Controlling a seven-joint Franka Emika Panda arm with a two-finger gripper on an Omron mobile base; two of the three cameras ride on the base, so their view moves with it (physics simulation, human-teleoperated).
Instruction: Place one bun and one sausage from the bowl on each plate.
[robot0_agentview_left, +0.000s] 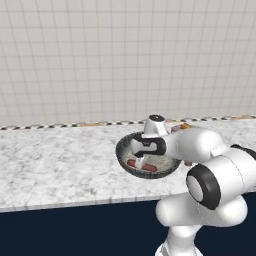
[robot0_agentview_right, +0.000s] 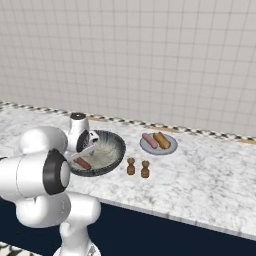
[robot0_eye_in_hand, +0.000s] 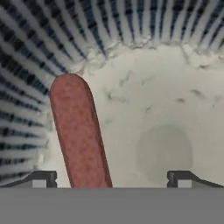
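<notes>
Red-brown and smooth, one sausage (robot0_agentview_left: 134, 163) lies in our ribbed dark bowl (robot0_agentview_left: 123, 156) on the counter (robot0_agentview_left: 55, 165), left base view. From the right base, a plate (robot0_agentview_right: 171, 148) carries one pink sausage (robot0_agentview_right: 149, 140) and one bun (robot0_agentview_right: 162, 140); two small shakers (robot0_agentview_right: 138, 167) stand nearby. Hand view: our gripper (robot0_eye_in_hand: 111, 178) hangs spread wide, holding nothing, above the bowl floor.

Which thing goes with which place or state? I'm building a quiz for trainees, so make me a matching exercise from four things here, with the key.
Things:
1. dark red sausage
2. bun
3. brown shakers
4. gripper

Places or states:
a. on the light grey plate
b. open, over the bowl
c. lying in the bowl
d. standing on the counter

Pairs: 1-c, 2-a, 3-d, 4-b
</notes>
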